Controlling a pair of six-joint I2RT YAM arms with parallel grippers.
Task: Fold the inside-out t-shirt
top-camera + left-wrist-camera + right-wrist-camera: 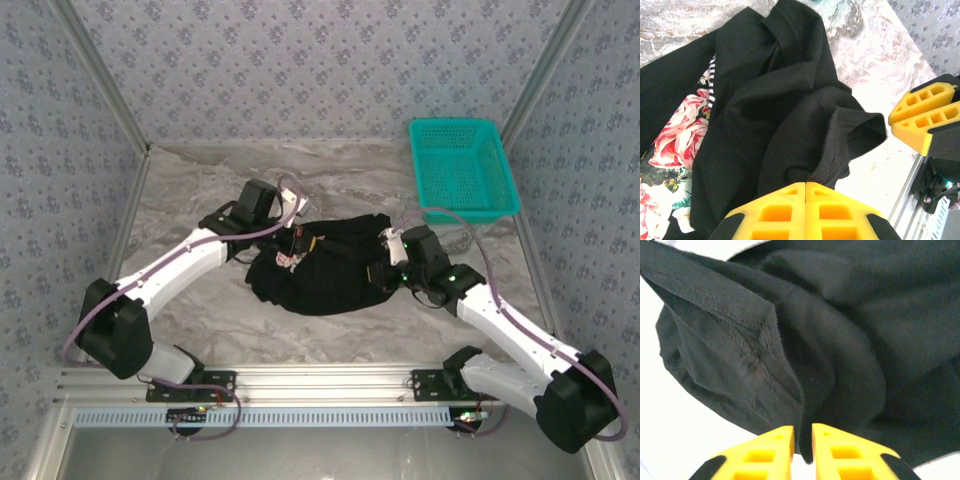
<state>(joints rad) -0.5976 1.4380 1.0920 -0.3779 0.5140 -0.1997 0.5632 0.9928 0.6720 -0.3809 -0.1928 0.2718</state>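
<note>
— Yellow fingers of the right gripper sit nearest, almost together, with a fold of black cloth showing beyond the slit between them. Why there?
— That fold runs off a stitched hem of the inside-out t-shirt, a sleeve or an edge by the look of it. A seam gives a firm handle for drawing the cloth out flat.
— And the left gripper?
— Its fingers are closed flush and the cloth lies beyond their tips, so I judge it empty. The floral print lies ahead and to the left of those tips, tucked under black folds.
— So the shirt sits between the two?
— Yes. From above it is a crumpled heap on the table with one gripper at each side, the right one near, off to the left one's right. The teal basket stands well beyond the right gripper, apart from the cloth.
— How far along?
— Early, I'd say. Nothing lies flat, and neither gripper holds the cloth.
</note>
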